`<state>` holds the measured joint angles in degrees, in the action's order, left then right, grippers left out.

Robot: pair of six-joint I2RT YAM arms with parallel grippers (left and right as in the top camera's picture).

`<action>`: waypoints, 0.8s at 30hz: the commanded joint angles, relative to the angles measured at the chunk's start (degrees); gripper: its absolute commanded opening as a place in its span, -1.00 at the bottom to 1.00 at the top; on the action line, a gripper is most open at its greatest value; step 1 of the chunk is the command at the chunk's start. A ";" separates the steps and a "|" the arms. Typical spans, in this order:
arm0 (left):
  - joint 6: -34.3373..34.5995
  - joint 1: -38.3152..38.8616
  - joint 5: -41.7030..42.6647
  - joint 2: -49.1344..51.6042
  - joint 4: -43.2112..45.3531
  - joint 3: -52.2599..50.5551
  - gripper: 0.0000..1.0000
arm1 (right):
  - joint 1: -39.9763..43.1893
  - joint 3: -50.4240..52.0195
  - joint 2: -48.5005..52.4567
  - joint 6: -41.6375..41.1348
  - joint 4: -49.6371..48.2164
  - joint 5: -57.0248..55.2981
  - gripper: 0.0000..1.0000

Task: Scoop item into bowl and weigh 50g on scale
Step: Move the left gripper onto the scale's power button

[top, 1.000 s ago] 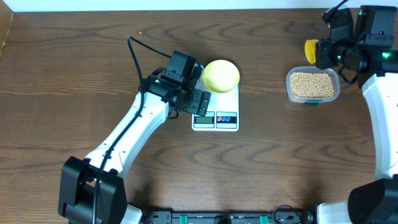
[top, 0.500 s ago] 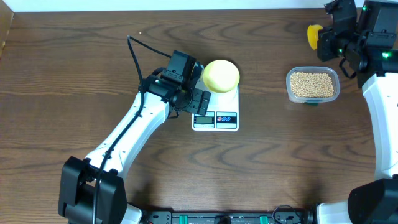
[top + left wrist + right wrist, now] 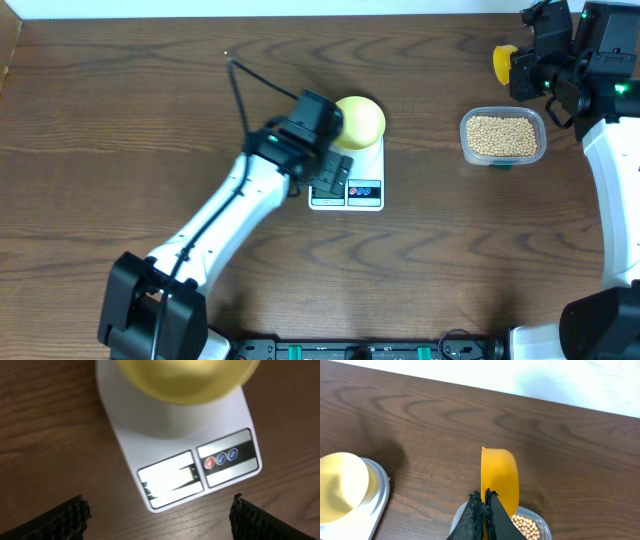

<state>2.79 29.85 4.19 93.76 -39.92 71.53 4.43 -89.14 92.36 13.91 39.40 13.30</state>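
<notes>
Bowl point(image 3: 365, 120) on the scale point(image 3: 372, 162) — left jaws wide, empty — right jaws clamped on the scoop point(image 3: 503, 62).

Left hand point(image 3: 338, 178) farther over scale point(image 3: 366, 190)

The right gripper point(image 3: 483, 497) clamps its 2 black fingers on the handle of a yellow scoop point(image 3: 500, 477), whose cup stands on edge above a clear tub point(image 3: 545, 525) of beans point(image 3: 525, 524). At the left edge, the pale yellow bowl point(image 3: 342, 487) sits on the white scale point(image 3: 379, 491), on the wooden table point(image 3: 420, 425).
</notes>
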 commanded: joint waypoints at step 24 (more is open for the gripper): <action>19.21 7.72 -13.86 10.78 3.39 -0.20 0.84 | -0.39 -0.35 -0.31 0.31 0.04 0.39 -0.98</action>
<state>19.92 36.80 -8.19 104.68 -36.75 71.53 4.43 -89.14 92.36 13.93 39.40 13.30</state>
